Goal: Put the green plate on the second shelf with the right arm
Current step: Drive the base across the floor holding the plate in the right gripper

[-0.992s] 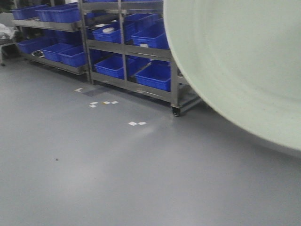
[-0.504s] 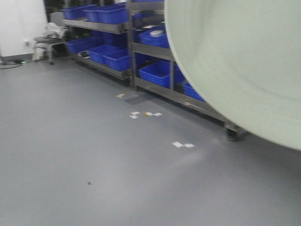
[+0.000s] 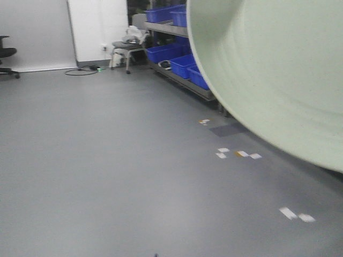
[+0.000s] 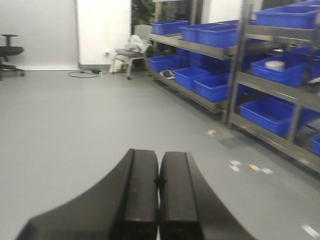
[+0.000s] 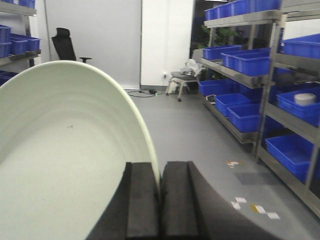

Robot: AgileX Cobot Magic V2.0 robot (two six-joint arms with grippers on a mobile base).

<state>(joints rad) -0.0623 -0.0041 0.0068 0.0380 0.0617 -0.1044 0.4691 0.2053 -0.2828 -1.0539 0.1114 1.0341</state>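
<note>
The green plate is a pale sage-green round plate with faint rings; it fills the upper right of the front view, held close to the camera. In the right wrist view the green plate stands on edge at the left, and my right gripper is shut on its rim, one black pad each side. My left gripper is shut and empty, held over bare grey floor. The shelf rack with blue bins stands along the right in both wrist views.
Metal racks holding blue bins run along the right wall. A stool with cloth stands by the white wall, with a cable on the floor. A black office chair is at the far left. White tape marks dot the floor.
The view has swung left: the racks slid from the middle toward the right and back, and the white wall, stool and chair came into view. The plate stays fixed in the frame.
</note>
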